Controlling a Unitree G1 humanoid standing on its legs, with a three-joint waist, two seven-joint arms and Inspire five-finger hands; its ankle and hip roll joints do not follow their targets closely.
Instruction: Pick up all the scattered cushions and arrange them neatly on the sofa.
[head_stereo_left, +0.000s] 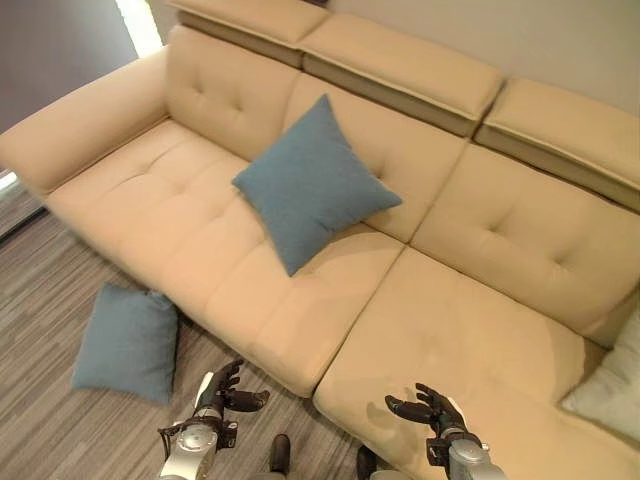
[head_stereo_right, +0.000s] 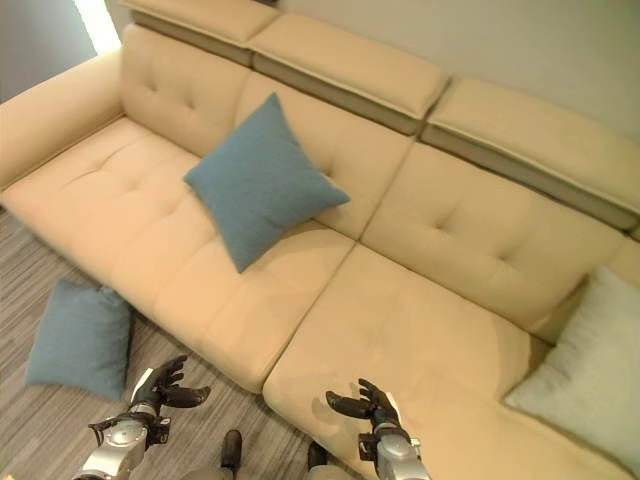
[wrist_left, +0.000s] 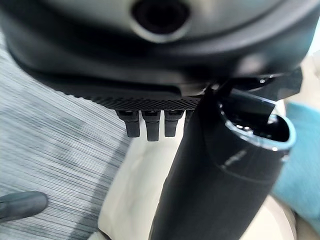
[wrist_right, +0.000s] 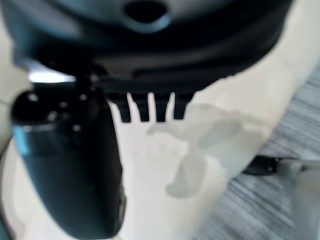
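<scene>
Cushions: one blue on the sofa, one blue on the floor, one pale in the sofa's corner; both hands are held empty.

A blue cushion (head_stereo_left: 310, 185) is propped on one corner against the backrest of the beige sofa (head_stereo_left: 480, 330), near the picture's centre. A second blue cushion (head_stereo_left: 128, 341) is seen on the striped floor (head_stereo_left: 60, 300) at 8 o'clock, leaning against the sofa's front edge. A pale cushion (head_stereo_right: 590, 375) is set in the sofa's corner at 4 o'clock. The left hand (head_stereo_left: 226, 392) is held over the floor at 7 o'clock, just beside the floor cushion, fingers spread loosely around nothing. The right hand (head_stereo_left: 432, 409) is held above the seat's front edge at 5 o'clock, fingers likewise relaxed and apart.
</scene>
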